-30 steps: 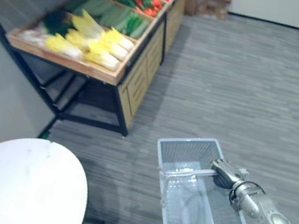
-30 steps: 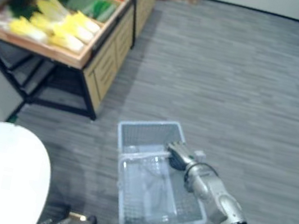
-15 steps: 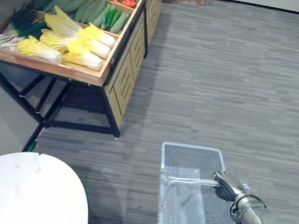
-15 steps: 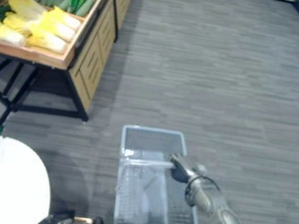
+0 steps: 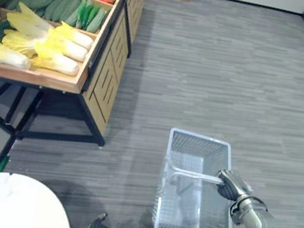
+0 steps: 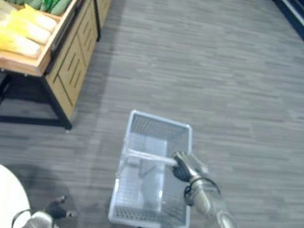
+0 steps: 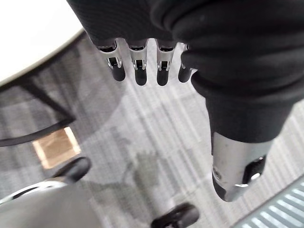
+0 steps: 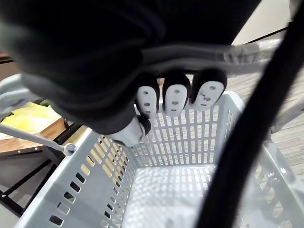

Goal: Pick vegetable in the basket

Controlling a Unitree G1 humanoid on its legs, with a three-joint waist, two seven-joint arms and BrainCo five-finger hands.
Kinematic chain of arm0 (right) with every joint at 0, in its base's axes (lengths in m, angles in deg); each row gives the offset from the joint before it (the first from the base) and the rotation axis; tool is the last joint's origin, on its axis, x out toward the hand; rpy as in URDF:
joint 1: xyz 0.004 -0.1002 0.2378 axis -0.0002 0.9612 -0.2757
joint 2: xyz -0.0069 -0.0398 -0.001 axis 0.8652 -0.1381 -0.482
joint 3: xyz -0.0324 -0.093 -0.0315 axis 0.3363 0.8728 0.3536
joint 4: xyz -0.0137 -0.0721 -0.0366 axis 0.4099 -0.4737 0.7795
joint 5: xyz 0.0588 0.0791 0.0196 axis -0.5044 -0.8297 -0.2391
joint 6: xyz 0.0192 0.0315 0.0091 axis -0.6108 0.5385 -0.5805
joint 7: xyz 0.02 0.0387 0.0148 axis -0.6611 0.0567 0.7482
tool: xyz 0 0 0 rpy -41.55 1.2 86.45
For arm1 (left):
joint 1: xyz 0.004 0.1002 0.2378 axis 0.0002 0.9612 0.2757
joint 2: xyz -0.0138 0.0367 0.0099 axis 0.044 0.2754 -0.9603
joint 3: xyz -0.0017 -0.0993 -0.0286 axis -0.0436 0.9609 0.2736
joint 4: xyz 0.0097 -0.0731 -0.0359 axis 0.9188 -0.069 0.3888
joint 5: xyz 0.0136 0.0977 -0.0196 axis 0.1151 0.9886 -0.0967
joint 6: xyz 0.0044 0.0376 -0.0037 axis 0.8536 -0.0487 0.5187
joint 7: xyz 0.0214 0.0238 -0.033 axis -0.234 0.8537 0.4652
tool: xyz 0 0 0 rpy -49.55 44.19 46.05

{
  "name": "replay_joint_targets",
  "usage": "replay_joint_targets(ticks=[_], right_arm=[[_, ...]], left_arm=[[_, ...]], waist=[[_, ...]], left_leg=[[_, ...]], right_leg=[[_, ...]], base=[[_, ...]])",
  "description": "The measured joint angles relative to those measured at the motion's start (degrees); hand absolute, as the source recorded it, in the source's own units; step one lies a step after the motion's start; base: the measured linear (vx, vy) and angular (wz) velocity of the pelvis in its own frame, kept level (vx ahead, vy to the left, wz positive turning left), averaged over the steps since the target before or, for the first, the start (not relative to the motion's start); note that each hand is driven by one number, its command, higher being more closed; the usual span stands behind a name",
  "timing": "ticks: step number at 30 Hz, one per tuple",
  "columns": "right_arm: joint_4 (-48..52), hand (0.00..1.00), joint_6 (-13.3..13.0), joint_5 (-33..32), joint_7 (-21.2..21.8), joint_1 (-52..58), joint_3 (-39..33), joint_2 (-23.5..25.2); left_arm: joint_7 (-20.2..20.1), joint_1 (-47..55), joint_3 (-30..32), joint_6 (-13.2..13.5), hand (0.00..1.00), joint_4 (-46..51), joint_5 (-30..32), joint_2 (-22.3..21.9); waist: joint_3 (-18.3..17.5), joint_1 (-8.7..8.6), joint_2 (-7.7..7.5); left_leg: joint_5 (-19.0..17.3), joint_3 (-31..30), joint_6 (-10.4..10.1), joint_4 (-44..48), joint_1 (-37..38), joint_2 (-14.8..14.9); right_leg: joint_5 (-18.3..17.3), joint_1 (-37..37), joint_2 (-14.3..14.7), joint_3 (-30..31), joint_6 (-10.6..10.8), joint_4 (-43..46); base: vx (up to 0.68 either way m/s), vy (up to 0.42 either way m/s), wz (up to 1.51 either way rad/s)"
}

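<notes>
Grey basket (image 5: 199, 149) in right robot hand (image 5: 232, 186); vegetable stand (image 5: 105, 72) far left.

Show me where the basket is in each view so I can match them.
Left eye view: basket at lower middle, its handle gripped by the right hand.
Right eye view: lower middle, same grip.
Right wrist view: slotted wall past the curled fingers.
Left wrist view: a pale slatted corner beyond the left hand, probably the basket.
Landmark: the stand of yellow cabbages.
</notes>
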Motion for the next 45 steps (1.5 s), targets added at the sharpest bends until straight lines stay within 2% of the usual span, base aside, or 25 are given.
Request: replay_joint_targets(ticks=[2, 4, 5, 6, 9, 12, 14, 17, 18, 19, 20, 22, 25, 26, 27, 29, 31, 33, 36, 38, 39, 41, 43, 44, 45], right_arm=[[0.0, 1.0, 0.1, 0.0, 0.0, -0.6, -0.7, 0.0], [0.0, 1.0, 0.2, -0.1, 0.0, -0.5, -0.9, -0.3], [0.0, 1.0, 0.3, -0.1, 0.0, 0.3, -0.9, -0.7], [0.0, 1.0, 0.6, -0.1, 0.0, 1.0, -0.8, -1.4], [0.0, 1.0, 0.8, -0.1, 0.0, 1.6, -1.4, -2.7], [0.0, 1.0, 1.3, -0.1, -0.1, 1.6, -3.3, -3.2], [0.0, 1.0, 1.6, -0.2, -0.5, 1.8, -3.4, -3.3], [-0.1, 1.0, 1.5, -0.2, -1.8, 1.9, -3.5, -3.7], [-0.1, 1.0, 1.5, -0.2, -1.8, 1.9, -3.6, -3.8], [-0.5, 1.0, 1.5, -0.1, -1.8, 1.9, -3.6, -3.3], [-0.7, 1.0, 1.5, -0.1, -1.8, 1.9, -2.9, -3.1], [-0.5, 1.0, 1.3, -0.1, -1.8, 1.4, -2.9, -3.1], [-0.3, 1.0, 0.6, 0.0, -1.7, 0.4, -2.7, -1.6], [-0.3, 1.0, 0.6, 0.0, -1.7, -0.1, -1.8, -0.6], [-0.3, 1.0, 0.6, 0.0, -1.6, 0.2, -0.7, 0.7], [-0.3, 1.0, 0.2, 0.1, -1.6, 0.9, -0.2, 2.9], [-0.1, 1.0, -0.3, 0.6, -1.5, 1.8, -0.4, 3.1], [0.2, 1.0, 0.2, 0.6, -1.7, 1.8, -1.3, 3.2], [0.0, 1.0, 1.4, 0.6, -1.6, 2.9, -2.2, 3.3], [-0.5, 1.0, 1.6, 0.6, -1.6, 2.6, -2.5, 3.4], [-0.5, 1.0, 1.6, 0.6, -1.6, 2.6, -2.5, 3.5], [-0.6, 1.0, 1.6, 0.5, -1.6, 2.6, -2.5, 4.0], [-0.6, 1.0, 1.6, 0.7, -1.6, 3.0, -2.5, 4.7], [-0.8, 1.0, 1.9, 1.2, -1.6, 3.6, -3.0, 4.1], [-1.0, 1.0, 2.3, 1.2, -1.7, 4.3, -3.3, 3.3]], left_arm=[[0.9, -0.3, -0.1, 0.7, 0.0, 1.4, -0.1, -0.3], [1.2, -0.2, -0.1, 0.8, 0.0, 1.4, -0.2, -0.8], [1.2, 0.3, -0.1, 0.8, 0.0, 1.4, -0.2, -1.7], [1.2, 0.8, -0.2, 0.9, 0.0, 1.3, -0.2, -2.7], [1.1, 0.7, 0.0, 1.4, 0.0, 1.9, -0.2, -2.7], [1.2, 0.8, 1.2, 2.1, 0.0, 1.9, 0.0, -2.7], [1.2, 2.4, 2.2, 1.9, 0.0, 0.6, 1.6, -2.1], [1.0, 6.3, 4.0, 1.4, 0.0, -0.5, 4.1, -2.6], [1.0, 6.9, 4.1, 1.1, 0.0, -1.0, 4.4, -2.9], [0.9, 7.7, 4.5, 0.6, 0.0, -2.0, 4.7, -3.2], [0.8, 8.2, 4.9, 0.3, 0.0, -3.1, 5.8, -3.2], [0.5, 8.5, 6.6, -0.1, 0.0, -3.6, 6.8, -3.0], [-0.1, 9.8, 6.6, -0.9, 0.0, -3.9, 6.9, -2.3], [-0.3, 10.6, 6.1, -1.4, 0.0, -3.8, 6.7, -2.3], [-0.2, 11.2, 5.3, -1.7, 0.0, -3.8, 6.5, -1.9], [-0.2, 11.2, 3.0, -2.0, 0.0, -3.3, 6.0, 0.2], [-0.1, 9.7, 2.1, -1.8, 0.0, -2.7, 5.6, 1.3], [0.3, 6.6, 2.1, -1.7, 0.0, -1.4, 3.7, 1.2], [1.2, 3.1, 2.2, -1.1, 0.0, -0.6, 1.4, -0.2], [1.5, 3.2, 2.4, -0.8, 0.0, 0.6, 1.1, -0.5], [1.5, 3.4, 2.4, -0.7, 0.0, 0.6, 1.1, -0.4], [1.6, 4.4, 2.9, -0.6, 0.0, 0.5, 1.1, -0.1], [1.7, 5.8, 4.8, -0.6, 0.0, 0.4, 1.1, 0.3], [1.8, 5.9, 6.1, -0.6, 0.0, -1.2, 1.1, -0.6], [1.8, 6.4, 6.6, -0.7, 0.0, -1.8, 1.1, -2.0]], waist=[[-0.5, 0.69, 1.49], [-0.4, 0.6, 1.75], [-0.3, 0.6, 1.7], [0.0, 1.47, 1.39], [1.0, 2.22, 0.36], [1.6, 2.6, 1.86], [1.7, 3.51, 2.12], [1.7, 4.06, 4.14], [1.8, 4.18, 4.83], [1.9, 4.5, 5.84], [2.4, 5.15, 3.75], [2.1, 5.81, 2.35], [2.2, 6.76, -0.17], [2.2, 6.82, -0.35], [2.1, 6.45, -0.68], [2.2, 5.46, -1.77], [2.1, 4.48, -1.89], [2.1, 3.44, -1.99], [2.1, 3.14, -1.95], [2.0, 3.64, -1.64], [1.9, 3.75, -1.69], [1.4, 4.83, -3.3], [0.3, 5.11, -4.9], [-0.5, 4.97, -2.39], [-1.7, 5.06, -0.59]], left_leg=[[0.8, -2.2, -0.8, 9.2, -3.9, 3.0], [5.2, -5.1, -1.1, 23.4, -9.4, 4.6], [12.0, -7.5, -2.2, 32.7, -12.7, 5.0], [15.2, -8.4, -2.4, 41.6, -15.4, 5.1], [13.2, -6.5, -0.1, 51.4, -21.2, 3.8], [9.9, -4.6, 1.9, 45.6, -26.3, 1.4], [9.6, -3.2, 1.9, 30.1, -27.8, -1.1], [15.4, -6.8, 1.3, 0.5, -27.1, -3.0], [15.1, -7.3, 1.3, -0.4, -27.3, -2.4], [19.1, -5.8, 2.0, 1.9, -27.7, -2.1], [19.8, -3.2, 2.5, 5.6, -28.0, -3.7], [17.8, -2.3, 5.2, 8.5, -28.8, -5.9], [15.1, 0.2, 7.9, 6.6, -24.1, -9.6], [14.0, 1.3, 8.3, 4.4, -20.5, -9.7], [13.1, 1.5, 9.0, 2.1, -16.4, -9.8], [11.8, 0.8, 10.1, 0.8, -11.0, -9.8], [11.2, -1.6, 11.6, 0.1, -6.3, -10.0], [11.2, -5.5, 11.7, -1.1, -4.2, -10.2], [10.8, -10.0, 12.0, -1.7, -2.5, -9.6], [9.2, -12.1, 10.1, -1.7, -1.4, -7.7], [8.5, -12.8, 9.3, -1.7, -1.3, -7.2], [4.7, -14.8, 6.8, -0.2, -1.6, -6.4], [-0.2, -18.2, 4.5, 4.1, -3.3, -6.1], [-2.8, -21.4, 3.2, 6.2, -4.0, -3.2], [-2.6, -23.3, 2.3, 6.3, -4.7, -1.0]], right_leg=[[-3.5, -0.1, 2.3, -1.0, -1.8, 3.0], [-6.8, 2.5, 3.0, -2.2, -2.9, 4.7], [-8.7, 5.7, 3.0, -2.9, -3.6, 5.0], [-10.1, 9.1, 2.7, -2.9, -4.5, 4.7], [-13.7, 16.2, 0.9, -3.0, -4.2, 3.1], [-16.5, 20.5, -0.6, -3.6, -3.7, 1.6], [-17.0, 22.5, -1.9, -3.5, -1.7, 0.9], [-18.6, 25.7, -2.0, -3.6, 1.8, -1.9], [-19.4, 26.5, -1.7, -3.6, 2.5, -2.2], [-20.9, 28.9, -2.1, -3.3, 4.0, -2.3], [-21.6, 30.5, -4.2, -2.6, 4.1, -2.6], [-20.5, 29.8, -6.6, 0.3, 3.7, -0.7], [-17.4, 23.2, -11.0, 7.2, 4.6, 15.5], [-11.3, 17.6, -11.1, 10.5, 4.7, 27.0], [-1.8, 12.9, -10.7, 12.9, 4.8, 37.8], [-1.4, 6.9, -10.1, 12.8, 4.2, 54.0], [-4.4, 3.7, -10.6, 9.2, -0.2, 61.0], [-7.3, 1.2, -11.4, 5.8, -3.0, 58.3], [-11.5, 1.1, -10.2, 4.3, -1.4, 42.3], [-10.3, 2.4, -6.8, 6.5, 1.0, 19.8], [-9.6, 2.7, -6.2, 7.3, 2.0, 14.5], [-8.0, 3.4, -5.5, 10.6, 4.7, 0.8], [-7.0, 4.1, -5.8, 11.5, 5.3, -0.4], [-4.1, 4.1, -4.1, 7.9, 5.6, 2.9], [-6.2, 4.1, -2.4, 5.0, 4.3, 4.2]], base=[[0.51, -0.309, 0.08], [0.53, -0.322, 0.14], [0.5, -0.231, 0.13], [0.55, -0.229, 0.07], [0.38, -0.114, 0.09], [0.28, 0.041, 0.1], [0.27, 0.144, -0.09], [0.37, 0.263, -0.06], [0.39, 0.334, -0.03], [0.43, 0.325, -0.03], [0.43, 0.303, -0.03], [0.38, 0.243, 0.03], [0.47, 0.31, -0.18], [0.42, 0.228, -0.42], [0.42, 0.221, -0.3], [0.44, 0.152, 0.08], [0.4, 0.068, 0.54], [0.5, -0.008, 0.98], [0.35, -0.089, 0.81], [0.32, -0.225, 0.55], [0.23, -0.22, 0.47], [0.26, -0.347, 0.53], [0.28, -0.514, 0.85], [0.38, -0.631, 1.08], [0.4, -0.58, 1.17]])
